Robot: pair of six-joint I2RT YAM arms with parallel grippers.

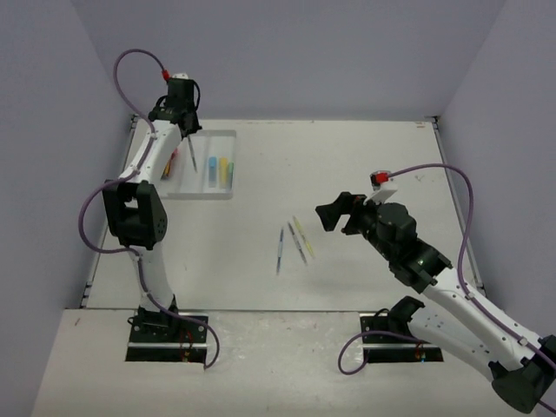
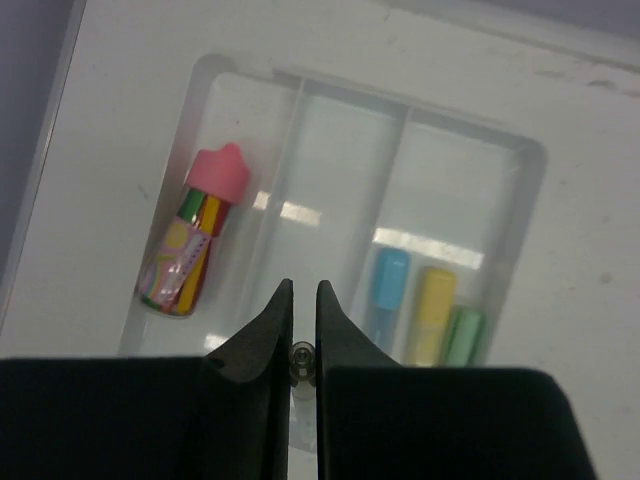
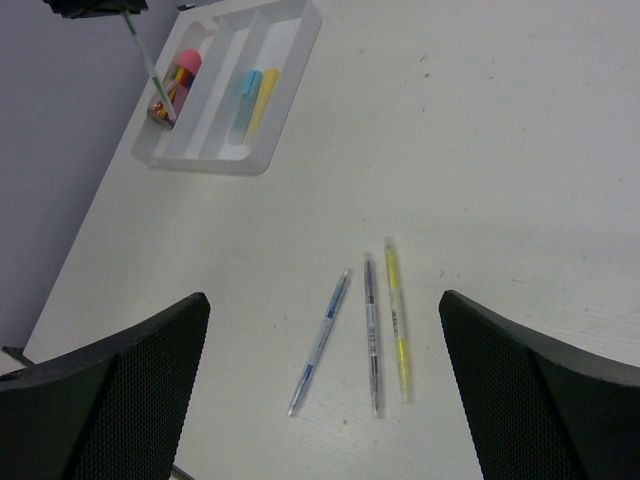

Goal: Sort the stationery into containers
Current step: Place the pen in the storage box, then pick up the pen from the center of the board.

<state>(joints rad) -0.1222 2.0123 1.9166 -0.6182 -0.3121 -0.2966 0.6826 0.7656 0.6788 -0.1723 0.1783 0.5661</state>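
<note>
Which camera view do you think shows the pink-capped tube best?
The left wrist view: the pink-capped tube lies large and unobstructed in an end compartment of the tray. The right wrist view shows it small and far off; in the top external view the left arm covers part of it.

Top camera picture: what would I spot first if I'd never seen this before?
Probably the left gripper at the far left, pinching a thin pen that dangles over the white tray. In the tray, a pink-capped tube lies in one compartment and blue, yellow and green highlighters lie in another. Then the three loose pens side by side mid-table, with the right gripper hovering open nearby.
</note>
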